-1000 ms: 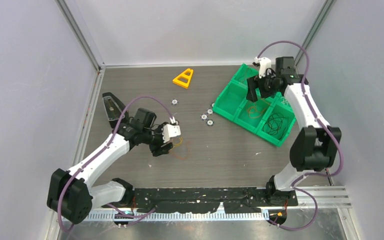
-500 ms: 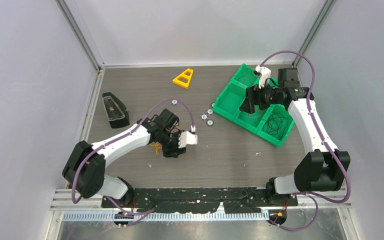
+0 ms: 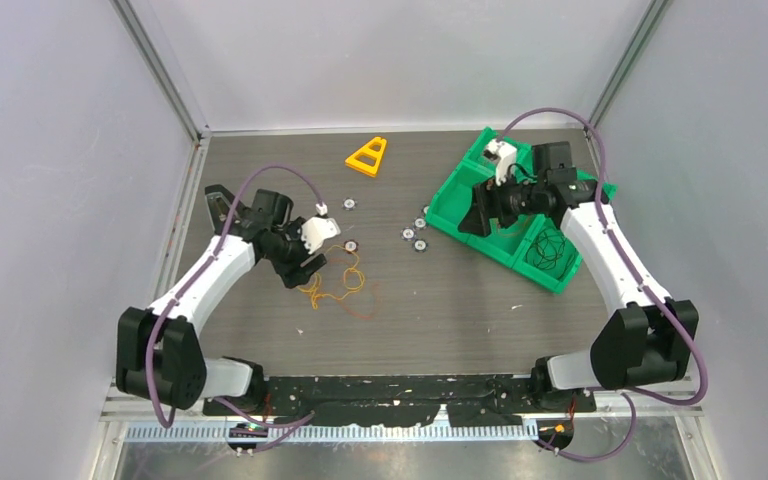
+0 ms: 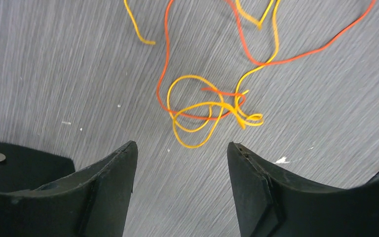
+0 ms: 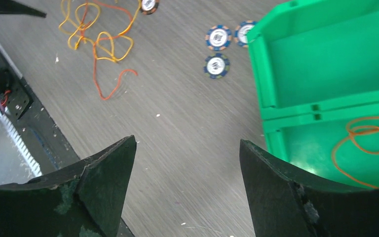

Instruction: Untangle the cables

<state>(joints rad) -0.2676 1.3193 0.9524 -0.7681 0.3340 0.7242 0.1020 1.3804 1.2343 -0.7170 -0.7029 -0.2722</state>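
Note:
A loose tangle of thin yellow and orange-red cables [image 3: 338,286] lies on the dark table left of centre. In the left wrist view the knotted loops [image 4: 209,108] lie just ahead of my open, empty left gripper [image 4: 180,148], apart from its fingers. In the top view the left gripper [image 3: 300,268] sits at the tangle's left edge. My right gripper [image 3: 475,218] is open and empty above the left rim of the green bin [image 3: 445,195]. The right wrist view shows the tangle [image 5: 98,39] far off, with the green bin at the right.
The green bin holds an orange wire loop [image 5: 370,148] and a dark wire coil [image 3: 550,250]. Several small round discs [image 3: 412,235] lie between tangle and bin. A yellow triangle [image 3: 367,156] lies at the back. A black block [image 3: 222,205] sits at the left.
My left gripper has pulled back left and away from the cables, which now lie spread out on the table. My right gripper has moved left to the bin's left edge.

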